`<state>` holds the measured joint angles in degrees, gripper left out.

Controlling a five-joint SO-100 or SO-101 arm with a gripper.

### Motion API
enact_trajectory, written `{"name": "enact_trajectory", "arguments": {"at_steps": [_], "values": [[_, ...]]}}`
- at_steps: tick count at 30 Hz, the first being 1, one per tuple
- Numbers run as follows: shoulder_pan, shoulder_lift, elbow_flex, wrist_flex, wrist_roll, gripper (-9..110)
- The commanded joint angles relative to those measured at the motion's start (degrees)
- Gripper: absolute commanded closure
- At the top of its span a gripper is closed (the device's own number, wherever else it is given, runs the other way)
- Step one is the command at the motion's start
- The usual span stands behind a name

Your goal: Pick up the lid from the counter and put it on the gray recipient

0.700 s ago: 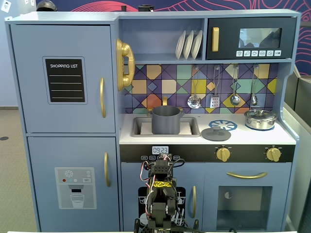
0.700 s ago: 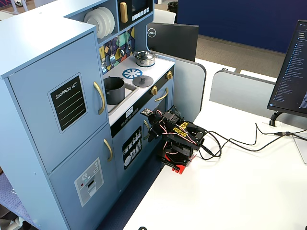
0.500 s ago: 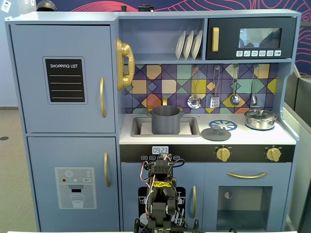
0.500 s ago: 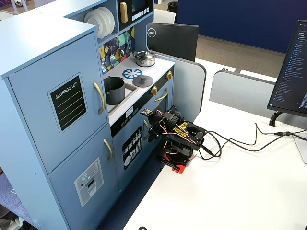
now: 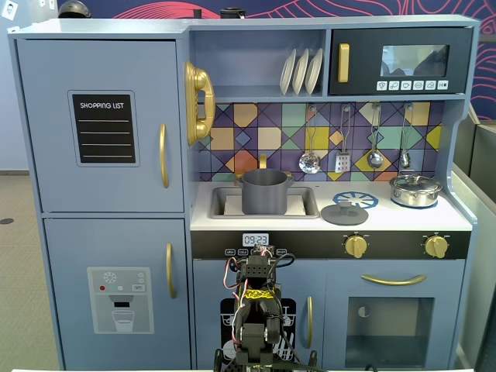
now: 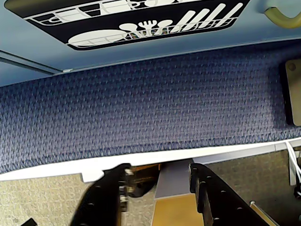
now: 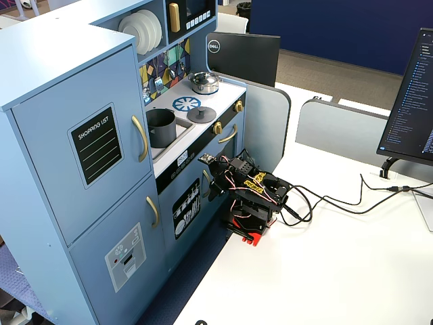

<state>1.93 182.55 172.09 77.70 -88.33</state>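
High above the pincer [image 6: 160, 181], the lid [image 5: 344, 213] lies flat on the counter [image 5: 403, 218], right of the gray recipient [image 5: 265, 191] in the sink. Pincer fingers are apart, holding nothing.

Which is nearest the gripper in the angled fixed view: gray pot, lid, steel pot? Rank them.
From the gripper, folded low before the kitchen front:
1. Gray pot, in the sink, up-left.
2. Lid, flat on the counter beside the burner ring.
3. Steel pot, back corner.

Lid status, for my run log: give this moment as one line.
lid: on counter | gray pot: in sink, uncovered | gripper: open, empty, folded low
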Motion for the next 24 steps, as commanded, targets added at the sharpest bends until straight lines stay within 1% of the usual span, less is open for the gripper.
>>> {"name": "enact_trajectory", "arguments": {"at_steps": [1,3,5,10,11,12,13,16,19,21,24], "values": [[1.76,-0.44,-0.09,10.02,0.09,89],[1.49,-0.35,-0.09,10.02,0.53,89],[1.58,-0.35,-0.09,10.02,0.09,86],[1.58,-0.35,-0.09,10.02,-0.44,86],[1.58,-0.35,-0.09,10.02,-0.44,89],[1.58,-0.35,-0.09,10.02,0.0,100],[1.76,-0.35,-0.09,10.02,0.26,94],[1.93,-0.35,-0.09,10.02,-0.53,101],[3.87,-0.44,-0.18,9.49,1.58,102],[5.71,-0.53,-1.14,6.59,2.9,102],[7.82,-3.16,-6.24,-2.37,4.31,102]]}}
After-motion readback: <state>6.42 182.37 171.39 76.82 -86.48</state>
